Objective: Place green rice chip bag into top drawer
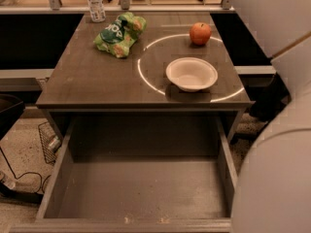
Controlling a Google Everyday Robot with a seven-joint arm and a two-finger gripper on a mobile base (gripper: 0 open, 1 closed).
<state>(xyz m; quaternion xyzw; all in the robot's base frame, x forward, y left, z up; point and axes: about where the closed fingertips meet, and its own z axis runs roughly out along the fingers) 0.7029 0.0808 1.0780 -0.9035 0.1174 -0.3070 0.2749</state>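
Observation:
The green rice chip bag (pixel 119 34) lies crinkled on the far left part of the dark tabletop (pixel 97 79). The top drawer (pixel 141 188) is pulled fully open below the table's front edge, and nothing lies on its flat bottom. Only the white arm segments (pixel 277 130) show along the right side of the camera view. The gripper itself is out of view.
A white bowl (pixel 191 74) sits right of the table's middle. An orange round fruit (pixel 200 33) sits at the far right. A clear bottle (pixel 95 3) stands behind the bag. A wire basket (pixel 48 142) and cables lie on the floor at the left.

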